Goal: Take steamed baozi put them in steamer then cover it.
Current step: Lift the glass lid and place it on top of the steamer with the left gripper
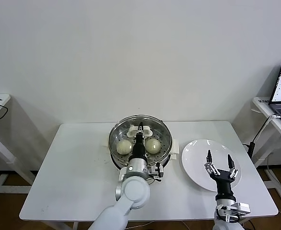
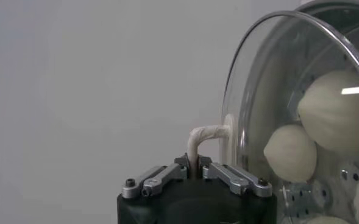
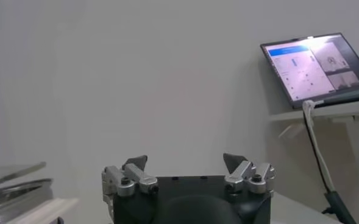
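Here your left gripper (image 1: 140, 128) has its jaws clamped on the round glass lid's white handle (image 2: 205, 135) over the shiny round stainless-steel steamer (image 1: 165, 148); right gripper (image 1: 219, 162) jaws gape above the large round white plate (image 1: 196, 163).

Your head camera looked down and forward over the white table (image 1: 73, 163). Left wrist camera sat close behind the glass lid (image 2: 270, 91) just above the steamer (image 1: 165, 139), shared with head view. Right wrist camera faced the laptop (image 3: 316, 67), also at head view's edge.

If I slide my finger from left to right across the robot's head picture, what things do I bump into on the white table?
Bare table → steamer with left gripper shut on the lid handle, baozi inside → white plate → right gripper, open above the plate.
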